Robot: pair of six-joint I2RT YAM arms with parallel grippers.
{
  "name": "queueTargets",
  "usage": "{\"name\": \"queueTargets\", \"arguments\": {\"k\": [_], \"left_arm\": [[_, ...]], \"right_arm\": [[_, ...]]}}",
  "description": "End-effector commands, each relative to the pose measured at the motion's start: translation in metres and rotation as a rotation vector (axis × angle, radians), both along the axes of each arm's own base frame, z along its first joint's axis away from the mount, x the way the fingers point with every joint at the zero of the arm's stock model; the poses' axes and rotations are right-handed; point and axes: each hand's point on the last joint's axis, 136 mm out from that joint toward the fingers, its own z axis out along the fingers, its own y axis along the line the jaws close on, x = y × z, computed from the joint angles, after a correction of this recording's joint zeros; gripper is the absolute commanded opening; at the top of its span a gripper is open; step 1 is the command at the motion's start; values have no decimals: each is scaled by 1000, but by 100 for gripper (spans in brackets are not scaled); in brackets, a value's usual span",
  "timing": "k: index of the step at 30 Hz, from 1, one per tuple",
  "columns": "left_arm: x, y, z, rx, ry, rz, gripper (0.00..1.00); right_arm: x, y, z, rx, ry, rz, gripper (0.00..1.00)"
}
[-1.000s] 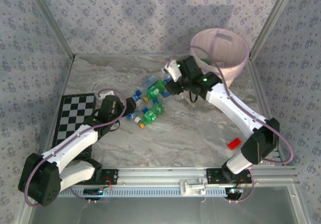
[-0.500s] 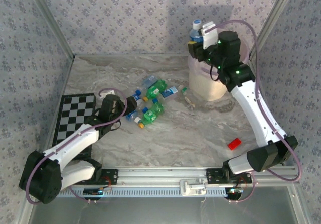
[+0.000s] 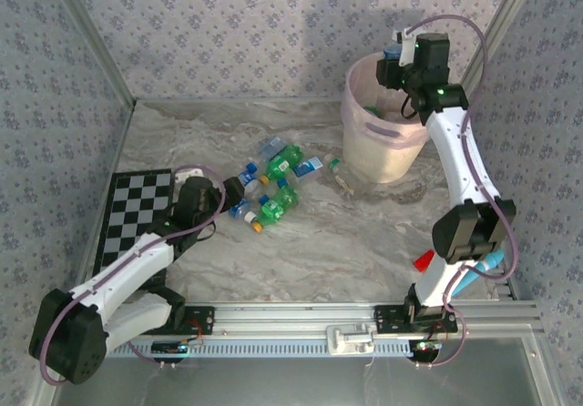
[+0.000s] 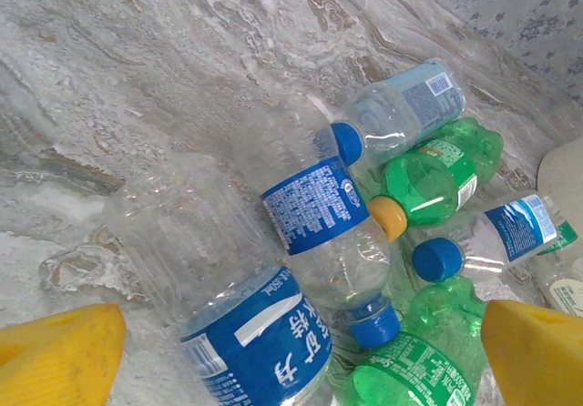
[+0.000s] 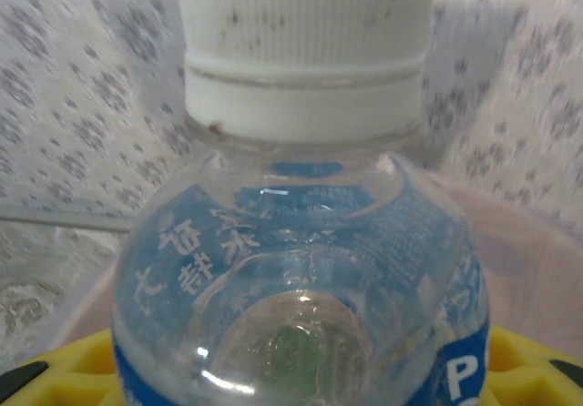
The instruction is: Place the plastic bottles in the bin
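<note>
1. Since a second ago the right arm has lifted away from the pile of bottles and swung up to the bin. Half a second ago its pincer hung above the bin's left rim, and now it is further right, over the opening.
2. The right pincer is clamped on a clear bottle with a white cap and a blue label. In the wrist view this bottle sits between the yellow pads, its cap pointing away from the pincer, with the pink bin wall behind it.
3. The bin stands upright at the far right of the tabletop, near the back wall.
4. The left pincer has its jaws wide apart and holds nothing. It sits low at the left edge of the pile.
5. In the left wrist view its yellow fingers frame a blue-labelled bottle lying between them, with a green bottle with an orange cap further off.
6. The bottles in the pile lie on their sides, touching one another.
7. A lone bottle lies apart, between the pile and the bin.
8. A red block lies near the right arm's base, and a checkerboard lies on the left.
</note>
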Motion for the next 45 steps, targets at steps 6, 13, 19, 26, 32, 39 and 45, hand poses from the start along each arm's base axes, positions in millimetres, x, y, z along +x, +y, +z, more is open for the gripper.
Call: {"name": "queueTargets", "arguments": {"k": [6, 13, 19, 26, 32, 39, 45], "left_arm": [[-8, 16, 1, 20, -9, 45, 100], [-7, 16, 2, 22, -12, 44, 100], [-6, 14, 4, 15, -15, 35, 100], [-3, 5, -1, -30, 1, 19, 100], [1, -5, -16, -88, 55, 41, 99], [2, -11, -36, -108, 106, 97, 100], [2, -17, -52, -112, 146, 124, 99]], "right_arm": [[8, 4, -69, 112, 213, -2, 48], [11, 5, -78, 144, 233, -16, 60], [5, -1, -44, 140, 153, -40, 100], [-24, -5, 20, 138, -7, -57, 100], [-64, 12, 55, 176, -129, -1, 100], [-111, 57, 58, 215, -182, 132, 100], [-148, 92, 54, 204, -218, 209, 100]]}}
